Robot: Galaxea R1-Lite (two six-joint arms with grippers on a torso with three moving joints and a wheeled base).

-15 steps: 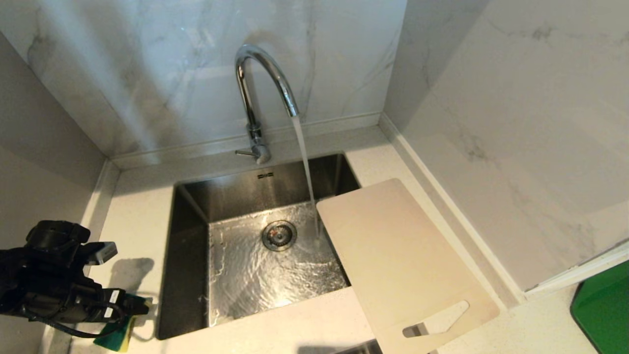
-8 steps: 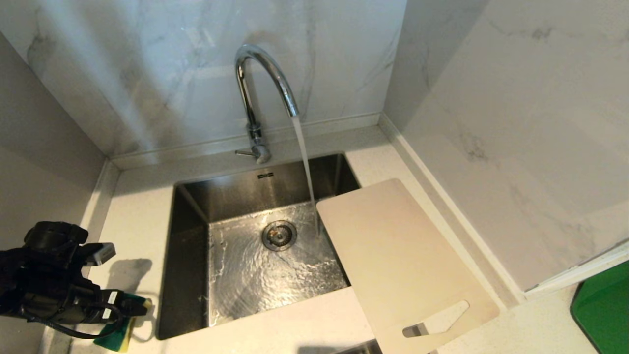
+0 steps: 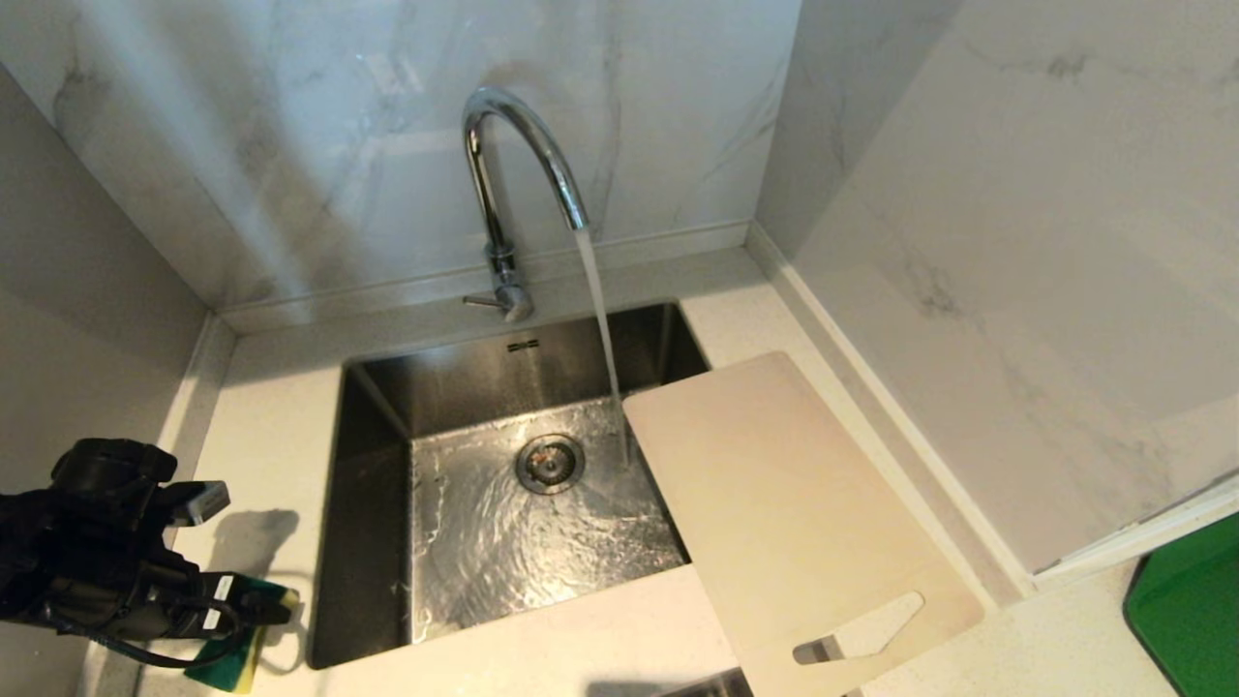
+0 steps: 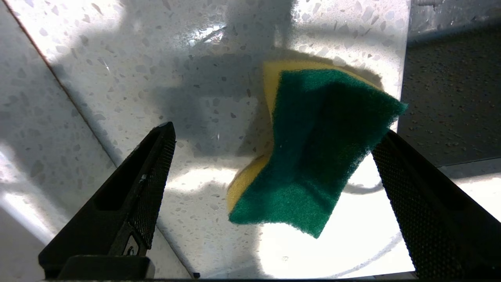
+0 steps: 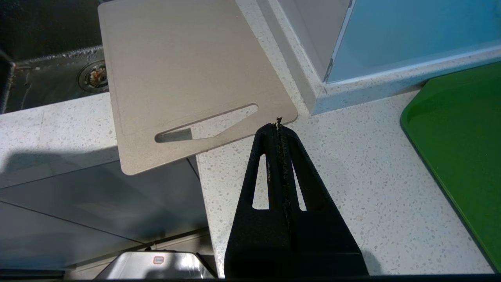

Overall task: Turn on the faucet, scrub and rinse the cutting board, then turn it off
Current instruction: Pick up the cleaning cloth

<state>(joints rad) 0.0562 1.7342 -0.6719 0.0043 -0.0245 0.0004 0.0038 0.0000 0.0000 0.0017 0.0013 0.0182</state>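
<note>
One cutting board (image 3: 789, 523) is laid at the sink's (image 3: 373, 503) four o'clock, overhanging it. One sponge (image 4: 313, 152) is straddled, ungripped, by the wide-spread left gripper (image 4: 270, 152); the right gripper (image 5: 278, 125) is closed, empty.

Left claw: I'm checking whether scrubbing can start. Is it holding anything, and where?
Nothing is held. The left claw is open around the sponge lying on the counter.

Beige cutting board (image 3: 784, 503); green-yellow sponge (image 4: 313, 152); possibly green tray (image 5: 458, 145).
</note>
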